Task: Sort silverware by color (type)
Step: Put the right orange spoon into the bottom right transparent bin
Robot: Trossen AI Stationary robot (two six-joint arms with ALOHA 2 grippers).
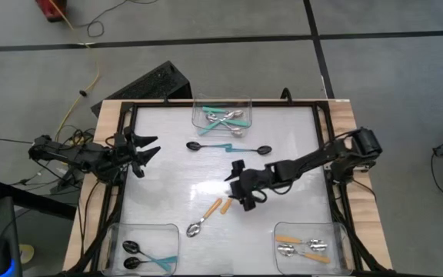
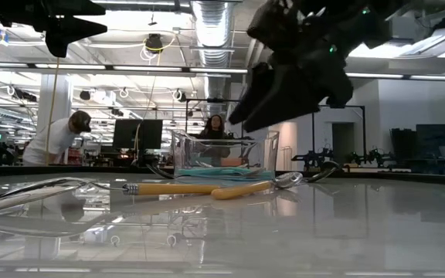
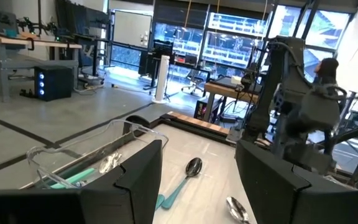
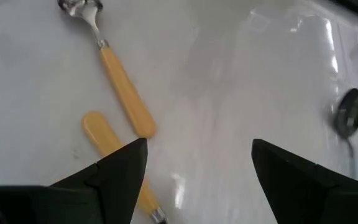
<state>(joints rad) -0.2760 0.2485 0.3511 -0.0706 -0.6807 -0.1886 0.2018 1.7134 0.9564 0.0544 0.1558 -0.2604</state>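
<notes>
High view: the right gripper hangs with jaws spread and empty just beside two orange-handled spoons lying mid-table. The left gripper waits at the table's left edge, jaws parted, holding nothing.

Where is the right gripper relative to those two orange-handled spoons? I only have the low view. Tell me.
Observer: Seen from above, the right gripper hovers open and empty beside the two orange-handled spoons, mid-table.
Operator: Name the bin they belong in.
Observer: The clear bin at the high view's lower right corner already holds orange-handled spoons.
Operator: Report the left gripper.
Observer: The left gripper waits open and empty at the table's left edge.
</notes>
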